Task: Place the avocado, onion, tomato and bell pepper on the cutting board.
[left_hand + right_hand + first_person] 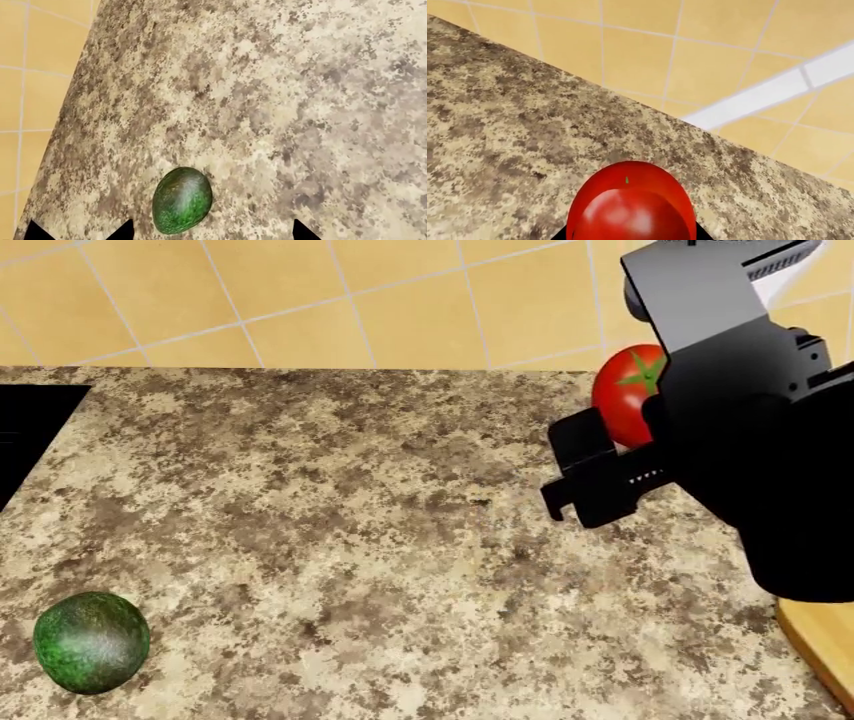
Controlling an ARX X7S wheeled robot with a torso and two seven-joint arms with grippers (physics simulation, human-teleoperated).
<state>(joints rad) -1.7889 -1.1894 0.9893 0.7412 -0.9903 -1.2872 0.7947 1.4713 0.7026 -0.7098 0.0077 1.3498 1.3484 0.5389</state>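
One item in hand: right fingers [607,455] clamp the tomato [630,390] at two o'clock; avocado [90,640] waits on the bench [374,540] at eight, left fingers spread wide

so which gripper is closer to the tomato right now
Right. The right gripper is right beside the tomato, which fills the foreground of its wrist view. The left gripper is outside the head view, over by the avocado.

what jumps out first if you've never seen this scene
The glossy red tomato with its green star top, at the counter's back edge by the yellow tiled wall, half hidden behind the bulky black right gripper. Next, the dark green mottled avocado, alone on the speckled granite counter at near left.
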